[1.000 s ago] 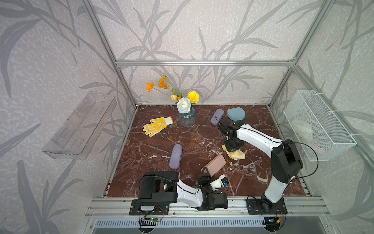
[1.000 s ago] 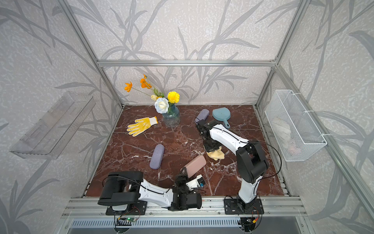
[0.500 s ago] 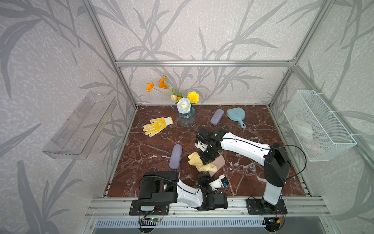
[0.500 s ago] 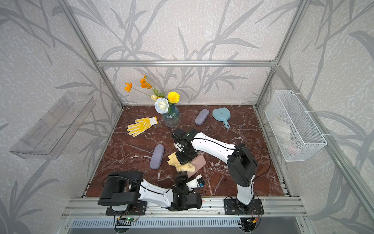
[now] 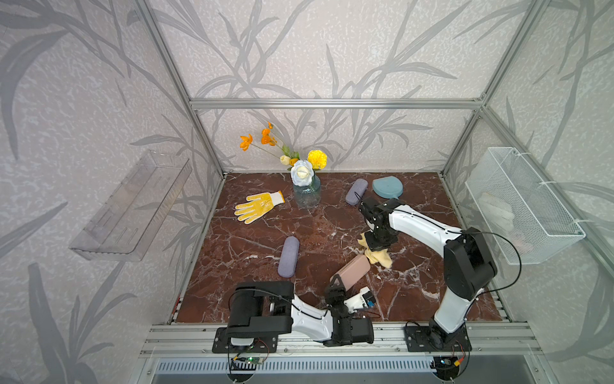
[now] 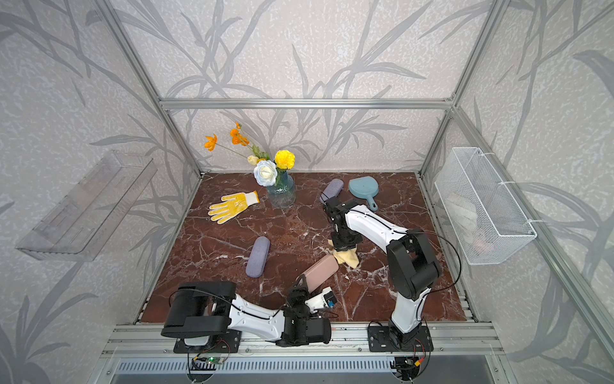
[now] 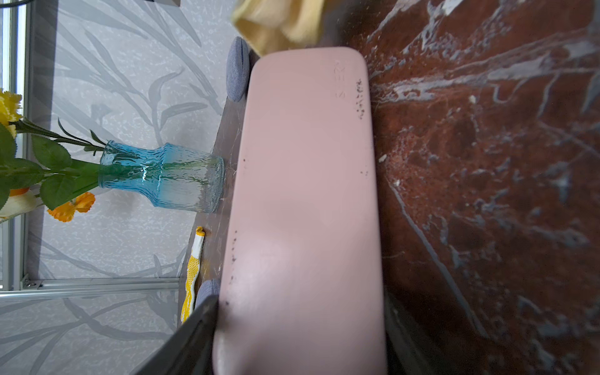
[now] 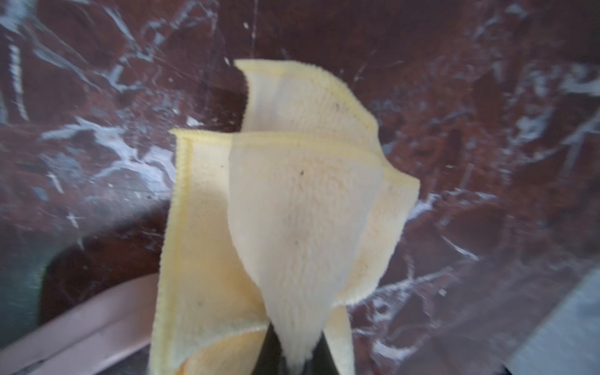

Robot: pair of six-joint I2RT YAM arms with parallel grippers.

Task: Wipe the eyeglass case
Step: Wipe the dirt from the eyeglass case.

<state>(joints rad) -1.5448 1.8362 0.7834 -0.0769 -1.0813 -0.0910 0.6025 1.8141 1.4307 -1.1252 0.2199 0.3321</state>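
**A:** What changed?

**B:** The right arm (image 5: 415, 226) has swung back across the table (image 5: 239, 239). Half a second ago it was over the pink eyeglass case (image 5: 352, 271). Now its yellow cloth (image 5: 378, 257) hangs at the case's far end.

**A:** Grips?

**B:** The right pincer (image 5: 378, 245) is clamped on the cloth. The left pincer (image 5: 336, 286) grips the case's near end, near the table's front. I'd judge one pass done, but dark specks remain along the case's edges.

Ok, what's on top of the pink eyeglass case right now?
Dark specks dot the pink rounded eyeglass case. The pale yellow cloth, pinched in the right gripper, hangs at its far end; contact is unclear. The left gripper grips and covers the near end.
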